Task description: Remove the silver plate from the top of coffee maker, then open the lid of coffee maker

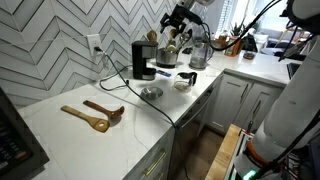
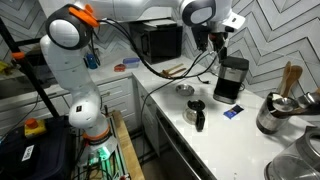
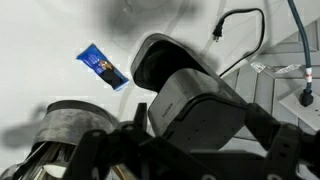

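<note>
On the white counter (image 1: 55,128), the plate (image 1: 151,93) lies just beside the coffee maker (image 1: 143,60) (not on top). The gripper (image 2: 221,45) hovers just above the machine; I cannot tell how its jaws stand.

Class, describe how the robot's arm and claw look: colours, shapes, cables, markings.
The arm has rounded white segments, with an orange band at one joint. A black cable runs along it toward the wrist. The claw is black and blocky. No markings can be read.
</note>
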`<action>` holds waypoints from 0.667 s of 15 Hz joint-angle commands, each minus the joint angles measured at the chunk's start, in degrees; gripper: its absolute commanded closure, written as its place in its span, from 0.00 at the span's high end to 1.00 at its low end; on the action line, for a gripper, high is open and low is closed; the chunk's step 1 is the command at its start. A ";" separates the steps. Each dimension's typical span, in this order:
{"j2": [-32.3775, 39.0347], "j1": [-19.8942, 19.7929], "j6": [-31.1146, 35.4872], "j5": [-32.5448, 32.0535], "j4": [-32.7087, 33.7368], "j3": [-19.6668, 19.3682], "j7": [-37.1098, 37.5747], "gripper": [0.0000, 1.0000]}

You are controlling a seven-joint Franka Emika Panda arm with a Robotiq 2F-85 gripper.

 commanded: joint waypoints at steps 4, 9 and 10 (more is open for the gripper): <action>5.03 -2.31 -3.94 12.65 4.02 -2.73 -0.87 1.00; 9.08 -4.41 -4.30 18.92 6.65 -3.11 -1.22 1.00; 9.78 -4.83 -4.33 20.17 7.14 -3.06 -1.24 1.00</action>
